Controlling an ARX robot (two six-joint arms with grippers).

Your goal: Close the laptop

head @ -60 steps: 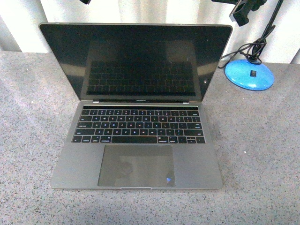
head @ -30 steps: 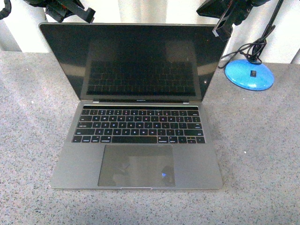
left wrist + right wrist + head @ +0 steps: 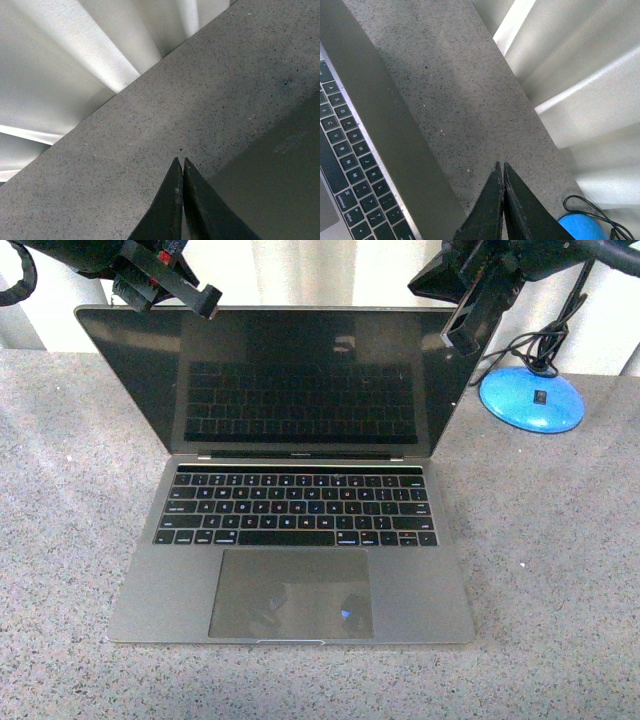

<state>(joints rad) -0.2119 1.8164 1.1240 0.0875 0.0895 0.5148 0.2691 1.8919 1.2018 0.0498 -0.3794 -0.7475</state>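
**Left claw** (image 3: pixel 203 298): matte black, angular housing with small red markings on the upper face. A black cable (image 3: pixel 14 288) loops off the arm at the far left.

**Right claw** (image 3: pixel 462 332): black, blocky body with a pale strip along one finger edge.

**Wrist views:** the left fingers (image 3: pixel 165 210) and right fingers (image 3: pixel 487 205) are dark grey tapered wedges. Their faces are smooth and flat and narrow to sharp points.

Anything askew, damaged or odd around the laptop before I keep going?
Nothing stands out. The laptop sits square on the counter, lid open, screen dark with no visible cracks. The left gripper and right gripper are shut near the lid's top corners; the blue base stands clear.
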